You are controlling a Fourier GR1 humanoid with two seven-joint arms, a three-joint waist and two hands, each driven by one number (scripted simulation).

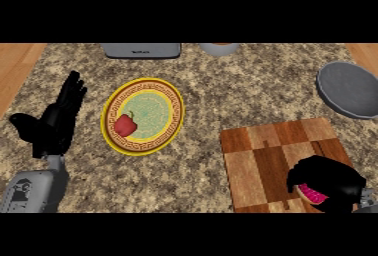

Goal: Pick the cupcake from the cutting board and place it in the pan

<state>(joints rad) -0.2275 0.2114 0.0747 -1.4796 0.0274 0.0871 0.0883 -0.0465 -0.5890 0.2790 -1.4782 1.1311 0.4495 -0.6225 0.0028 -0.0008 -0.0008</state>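
The cupcake (312, 194) shows only as a pink patch low on the wooden cutting board (269, 150), at the lower right. My right hand (328, 181) is curled round it and hides most of it. The grey pan (351, 89) lies at the right edge, beyond the board. My left hand (55, 122) rests open at the left, fingers pointing up, holding nothing.
A yellow patterned plate (151, 112) with a red pepper (125, 125) on it sits left of centre. A grey appliance (141, 50) and a grey cup (219, 48) stand along the far edge. Wooden floor shows past the counter's corners.
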